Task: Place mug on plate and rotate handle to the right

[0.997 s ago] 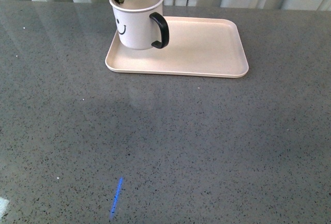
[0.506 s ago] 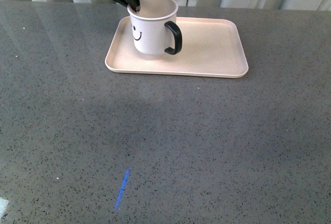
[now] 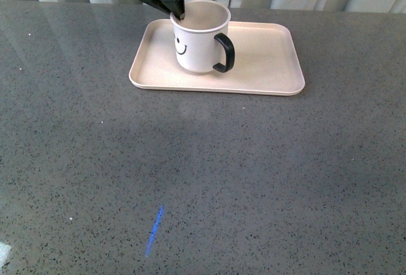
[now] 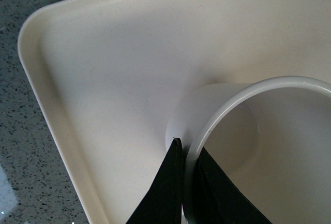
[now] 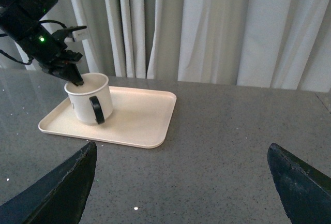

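The white mug (image 3: 198,45) with its smiley face print stands on the left half of the pale plate (image 3: 266,59), or just above it. Its black handle (image 3: 226,53) points to the right and a little toward the camera. My left gripper (image 3: 179,14) is shut on the mug's rim at its far left side; in the left wrist view one black finger (image 4: 163,193) lies outside the wall and the other inside the mug (image 4: 243,146). The right wrist view shows the mug (image 5: 89,104) and plate (image 5: 139,115) from afar. My right gripper (image 5: 181,182) is open over the bare table.
A grey speckled table (image 3: 203,180) stretches in front of the plate. Pale curtains (image 5: 217,27) hang behind the table's far edge. A blue streak of light (image 3: 154,230) lies on the near tabletop.
My left gripper has carried the mug to the right over the plate, from the plate's left edge toward its middle. The handle still points about the same way.
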Controlling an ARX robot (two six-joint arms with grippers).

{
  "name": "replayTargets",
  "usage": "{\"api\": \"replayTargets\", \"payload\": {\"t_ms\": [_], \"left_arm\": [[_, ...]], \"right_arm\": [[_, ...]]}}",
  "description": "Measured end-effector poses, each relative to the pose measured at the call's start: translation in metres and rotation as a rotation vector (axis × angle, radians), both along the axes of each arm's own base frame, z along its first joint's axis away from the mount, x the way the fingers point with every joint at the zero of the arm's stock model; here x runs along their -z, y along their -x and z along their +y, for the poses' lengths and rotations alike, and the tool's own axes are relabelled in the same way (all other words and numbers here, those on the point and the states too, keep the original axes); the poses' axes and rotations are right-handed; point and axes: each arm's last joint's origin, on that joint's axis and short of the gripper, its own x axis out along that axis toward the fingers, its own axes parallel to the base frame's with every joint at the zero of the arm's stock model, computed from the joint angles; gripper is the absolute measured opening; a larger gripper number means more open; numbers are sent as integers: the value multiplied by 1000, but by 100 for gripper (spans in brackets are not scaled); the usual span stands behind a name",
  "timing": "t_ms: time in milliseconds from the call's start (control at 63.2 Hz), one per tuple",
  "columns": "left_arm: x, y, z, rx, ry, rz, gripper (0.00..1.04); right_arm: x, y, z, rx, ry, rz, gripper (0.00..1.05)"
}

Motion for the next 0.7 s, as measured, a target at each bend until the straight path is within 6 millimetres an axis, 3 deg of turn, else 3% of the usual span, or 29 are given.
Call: {"api": "replayTargets", "payload": {"t_ms": [696], "left_arm": [[13,6,-11,31,5,31,2]], "right_arm": [[0,0,0,0,0,0,96]]}}
